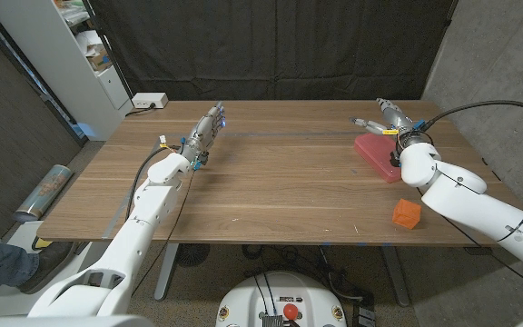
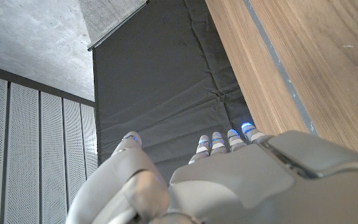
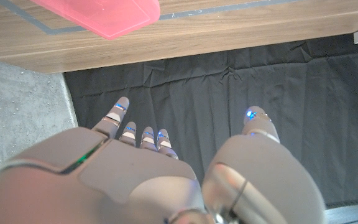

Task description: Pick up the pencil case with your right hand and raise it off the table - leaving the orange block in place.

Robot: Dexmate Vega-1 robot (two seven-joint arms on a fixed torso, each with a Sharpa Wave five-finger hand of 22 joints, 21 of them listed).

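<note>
The worktop (image 1: pixel 271 191) carries the pink pencil case (image 1: pixel 375 154), which lies flat, not yet lifted. The right hand (image 1: pixel 390 120) hovers well above the pencil case with spread fingers and holds nothing, so grasping and raising are left to do. The left hand (image 1: pixel 205 132) waits well apart from the pencil case, fingers straight and empty. The orange block (image 1: pixel 407 214) stands near the pencil case, untouched. The head view shows the block; the right wrist view shows the case's edge (image 3: pixel 98 15) beyond the fingers (image 3: pixel 143 137).

Wooden table (image 1: pixel 271 191) is backed by a black fabric curtain (image 1: pixel 271 45) at 12 o'clock. White power strip (image 1: pixel 149 101) is seen at the table's 11 o'clock corner. White shelving unit (image 1: pixel 80 54) and a shiny rolled cylinder (image 1: pixel 45 191) on the floor are seen around 9–10 o'clock.
</note>
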